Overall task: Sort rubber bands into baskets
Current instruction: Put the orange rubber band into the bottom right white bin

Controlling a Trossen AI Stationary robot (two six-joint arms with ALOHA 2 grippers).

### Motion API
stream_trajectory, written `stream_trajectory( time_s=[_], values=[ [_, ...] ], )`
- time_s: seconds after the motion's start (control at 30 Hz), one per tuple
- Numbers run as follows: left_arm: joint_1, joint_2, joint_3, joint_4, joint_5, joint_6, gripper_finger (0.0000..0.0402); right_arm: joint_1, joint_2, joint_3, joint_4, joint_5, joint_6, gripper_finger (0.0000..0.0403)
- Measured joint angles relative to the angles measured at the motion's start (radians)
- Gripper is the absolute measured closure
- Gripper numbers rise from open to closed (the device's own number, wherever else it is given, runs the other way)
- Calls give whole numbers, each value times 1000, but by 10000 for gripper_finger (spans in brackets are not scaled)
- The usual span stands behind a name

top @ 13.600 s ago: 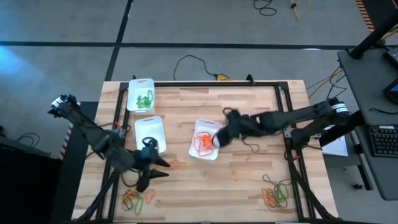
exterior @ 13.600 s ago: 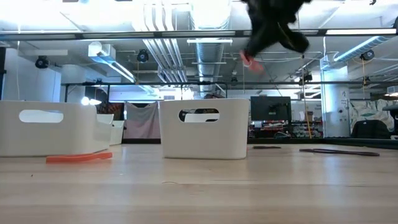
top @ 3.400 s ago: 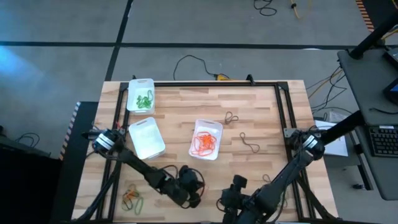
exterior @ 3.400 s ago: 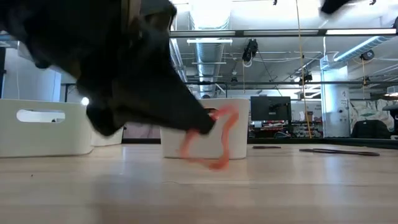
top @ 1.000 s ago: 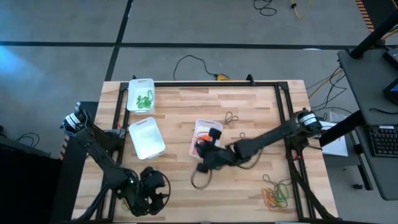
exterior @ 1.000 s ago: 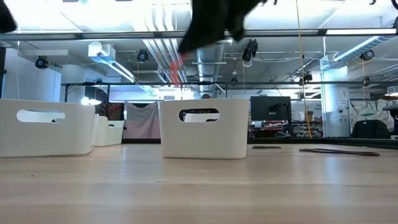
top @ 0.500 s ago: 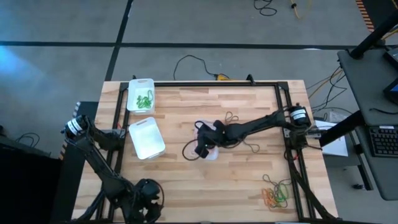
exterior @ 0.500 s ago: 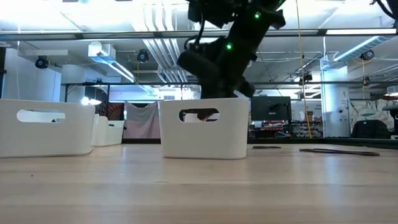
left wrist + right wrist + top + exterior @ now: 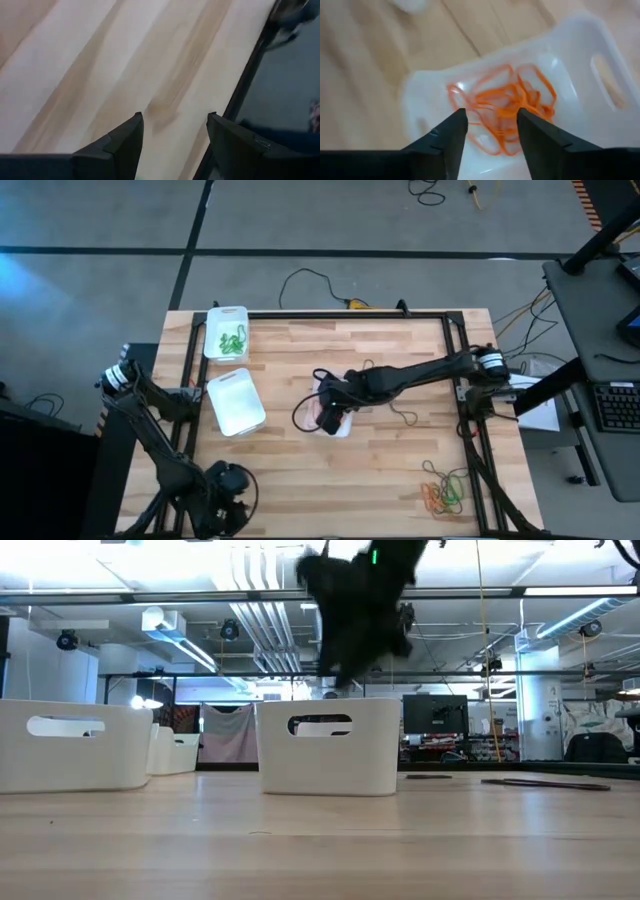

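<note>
Right end effector: hangs over the middle basket, fingers apart with nothing between them.
Left end effector: at the near left corner of the surface, fingers apart, empty, above bare wood.
Middle basket: near the centre of the surface; only the right wrist view looks into it, showing a tangle of orange rubber bands on its floor.
High view only: a far-left basket with green rubber bands; a second basket just nearer, its contents too faint to tell; a loose heap of orange and green bands at the near right corner; dark loops lying right of the middle basket, whether bands or cable cannot be told.
Low view only: the baskets as white walls with oval handle slots, the right arm dark above the centre one, and a workshop behind with ceiling pipes, strip lights and a monitor.
Left wrist view only: pale wood grain and the dark frame rail at the edge.
Writing: none readable.
Surface: light wooden planks inside a black metal frame, grey floor around it.
</note>
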Motion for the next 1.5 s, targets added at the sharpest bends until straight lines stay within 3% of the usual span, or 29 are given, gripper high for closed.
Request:
stream_trajectory(
  time_s=[0.2, 0.47, 0.83, 1.03, 1.13, 1.27, 1.37, 1.5],
  values=[
    [-31, 21, 0, -154, 173, -77, 198, 79, -84, 112, -7, 146, -2, 222],
    [8, 38, -7, -387, 362, -44, 198, 194, -116, 185, -20, 392, -18, 235],
    [11, 43, -140, -212, 458, -22, 198, 239, -116, 188, -20, 383, 19, 250],
    [12, 39, -238, 4, 561, -65, 221, 261, -119, 188, -20, 355, 33, 253],
    [13, 37, -251, 21, 556, -97, 254, 288, -127, 190, -22, 351, 12, 259],
    [35, 42, -229, 22, 501, -86, 328, 348, -128, 227, -25, 349, -59, 270],
    [69, 45, -197, 91, 335, -51, 386, 405, -128, 254, -26, 349, -106, 280],
    [127, 45, -183, 302, 153, 105, 385, 481, -129, 270, -37, 366, -122, 293]
  ],
)
